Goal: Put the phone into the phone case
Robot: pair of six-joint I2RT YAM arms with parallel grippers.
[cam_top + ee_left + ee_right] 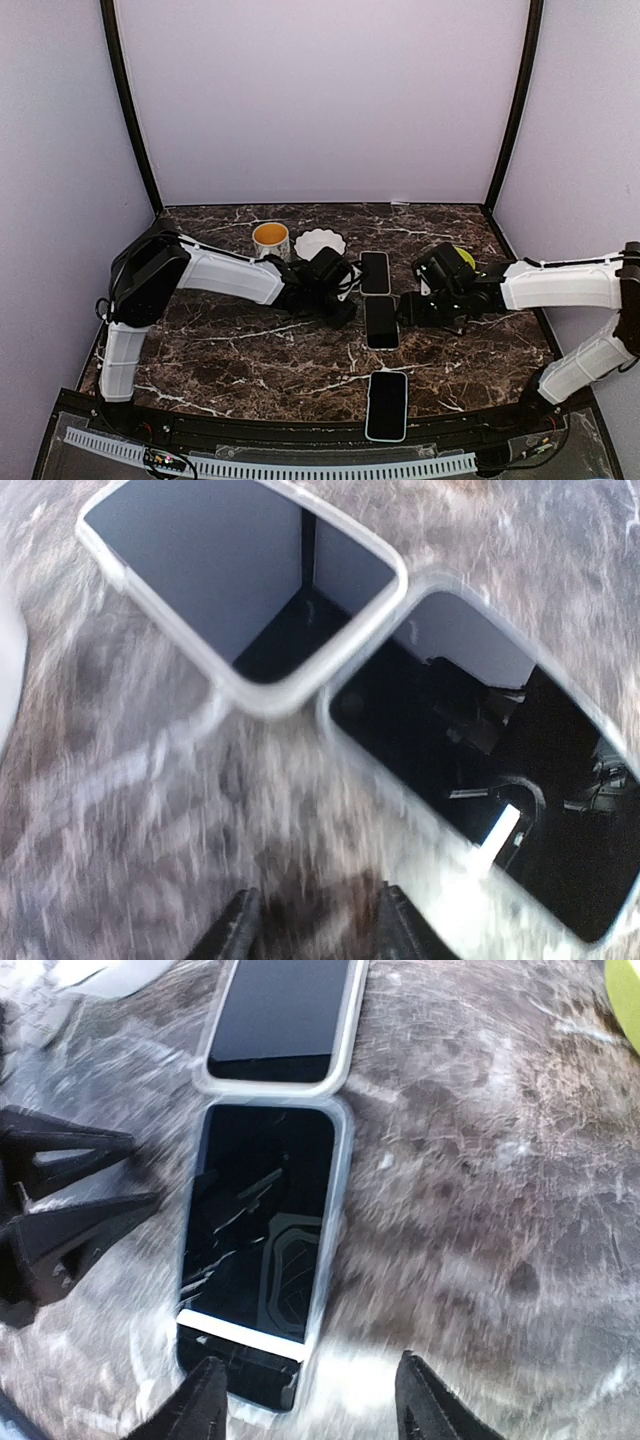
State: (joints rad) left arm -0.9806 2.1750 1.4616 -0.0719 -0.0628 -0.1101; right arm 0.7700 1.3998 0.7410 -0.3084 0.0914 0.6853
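Nearest phone (386, 405) — middle phone (381, 322) in case (338, 1195)

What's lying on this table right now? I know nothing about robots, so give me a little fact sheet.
surface: dark marble table
middle phone: screen up, clear case around its edge, lying between the two grippers
far phone: glossy face, pale rim, just beyond the middle phone
near item: dark, white rim, phone-shaped, alone by the near edge
left gripper: open, nothing between its fingers
right gripper: open, beside the middle phone's right long side
other things: mug, white scalloped dish, partly hidden yellow-green object
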